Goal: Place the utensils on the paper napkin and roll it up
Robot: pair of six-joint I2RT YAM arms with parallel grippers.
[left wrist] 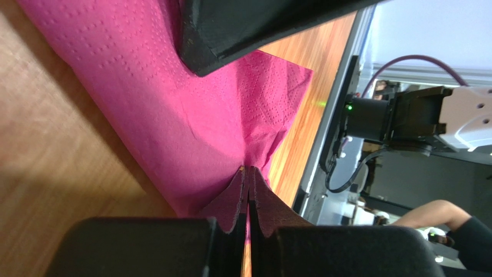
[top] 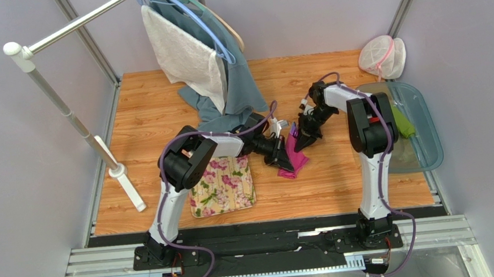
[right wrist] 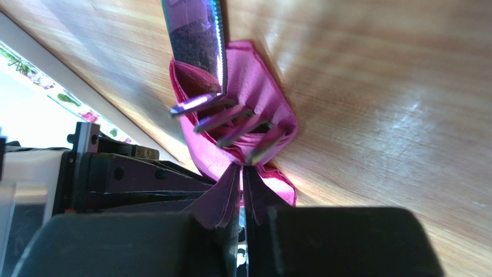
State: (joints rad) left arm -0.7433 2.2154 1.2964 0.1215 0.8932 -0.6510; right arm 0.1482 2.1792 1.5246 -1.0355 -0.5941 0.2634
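Note:
The magenta paper napkin [top: 299, 158] lies on the wooden table, wrapped round the utensils. In the right wrist view a fork [right wrist: 231, 124] and a knife blade [right wrist: 196, 40] stick out of the napkin's [right wrist: 260, 98] open end. My right gripper [right wrist: 241, 168] is shut on the napkin's folded edge just below the fork tines. My left gripper [left wrist: 248, 171] is shut on another edge of the napkin [left wrist: 173, 109], pinching a pleat. From above, the left gripper [top: 287, 165] and right gripper [top: 300, 143] meet over the roll from opposite sides.
A cream flowered mat [top: 222, 186] lies left of the napkin. Grey-blue cloth and a towel [top: 186, 55] hang from a rack behind. A clear tub [top: 421, 127] and a mesh bag [top: 383, 57] sit at the right. The rack's white stand [top: 122, 172] is at the left.

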